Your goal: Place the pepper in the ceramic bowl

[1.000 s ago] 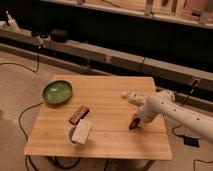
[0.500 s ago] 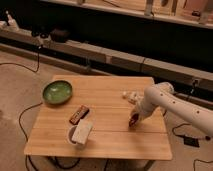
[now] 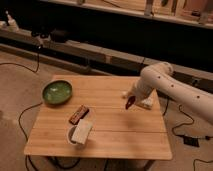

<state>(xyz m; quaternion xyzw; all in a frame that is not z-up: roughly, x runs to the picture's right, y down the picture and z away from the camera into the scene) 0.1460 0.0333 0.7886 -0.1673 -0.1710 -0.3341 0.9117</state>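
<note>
Red-brown and glossy, the pepper (image 3: 130, 103) now hangs from my pincer (image 3: 131, 98) just right of the frame's centre. It is lifted off the tabletop (image 3: 120, 131), where it lay a moment ago, and my arm has risen with it. I judge the grasp has taken, with the pincer closed on the pepper. What remains is the carry to the ceramic bowl (image 3: 56, 93), well apart at centre left. How deep the pepper sits in the grip is hidden, and I cannot identify a pale thing (image 3: 147, 103) beside it.
</note>
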